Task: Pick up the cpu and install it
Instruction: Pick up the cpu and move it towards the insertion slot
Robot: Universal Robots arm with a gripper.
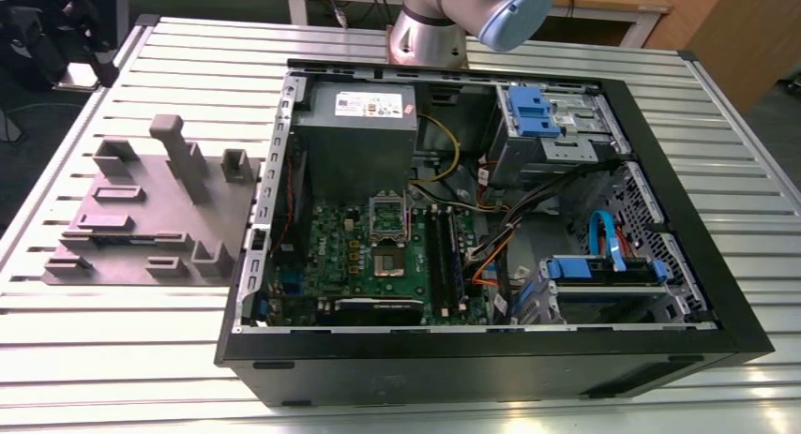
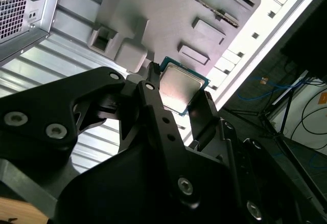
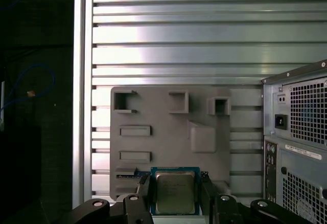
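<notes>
Hand (image 3: pixel 175 184) is clenched on the cpu (image 3: pixel 175 197), fingers (image 3: pixel 144 189) pinching opposite edges, likely to keep the chip level for its socket. It hovers over the grey holder tray (image 3: pixel 168 132) on the slatted worktop (image 3: pixel 173 29), beside the computer case (image 3: pixel 296 132).

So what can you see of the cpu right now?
The cpu is a flat square chip: silver-grey metal lid with faint print, green board edge around it. In both wrist views it sits lid toward the cameras, clamped on two opposite edges by the black gripper, held above the grey fixture tray.
</notes>
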